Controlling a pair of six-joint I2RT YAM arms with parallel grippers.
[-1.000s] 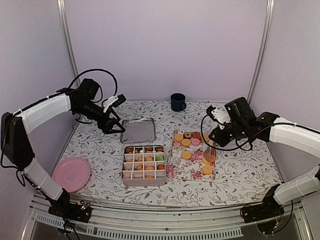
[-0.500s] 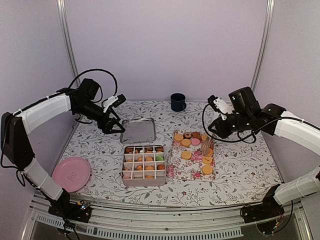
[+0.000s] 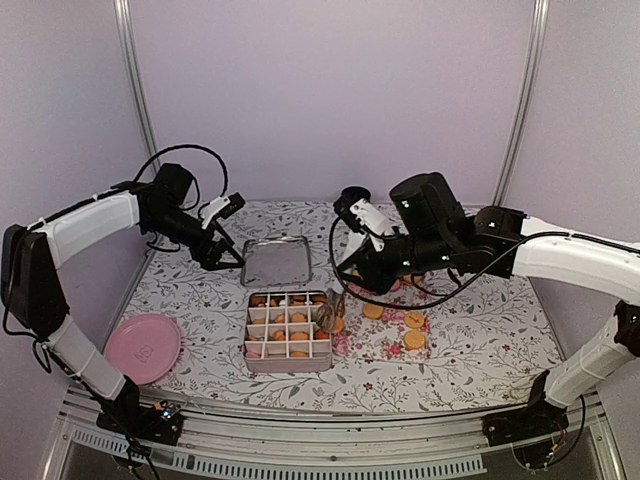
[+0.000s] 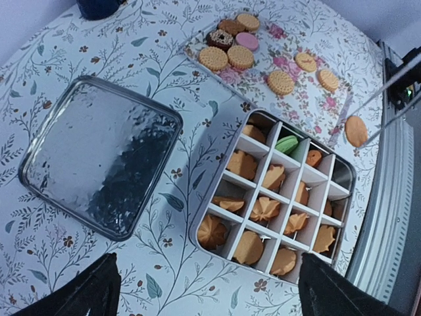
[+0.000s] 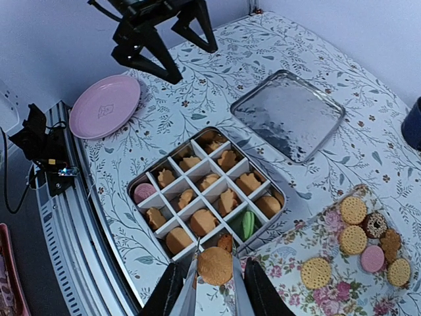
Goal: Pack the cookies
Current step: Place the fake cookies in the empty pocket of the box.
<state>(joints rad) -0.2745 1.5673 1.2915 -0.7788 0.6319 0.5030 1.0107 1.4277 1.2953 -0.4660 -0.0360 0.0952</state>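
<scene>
A divided tin box (image 3: 247, 330) holds several cookies, mostly tan, with one green (image 5: 247, 224) and one pink (image 5: 143, 192). More cookies (image 3: 372, 311) lie on the floral tray (image 3: 385, 345). My right gripper (image 5: 212, 293) is shut on metal tongs (image 5: 192, 289). The tongs pinch a round tan cookie (image 5: 215, 265) just above the box's right edge, also visible in the left wrist view as a cookie (image 4: 356, 130). My left gripper (image 4: 204, 296) hangs open and empty over the table, left of the box beside the lid.
The tin's silver lid (image 3: 276, 261) lies flat behind the box. A pink plate (image 3: 143, 348) sits at the front left. A dark blue mug (image 4: 99, 6) stands at the back of the table. The rail (image 5: 72, 224) runs along the near edge.
My right arm has swung left from over the floral tray to the box's right edge, carrying the tongs and a tan cookie. The left arm has barely moved.
</scene>
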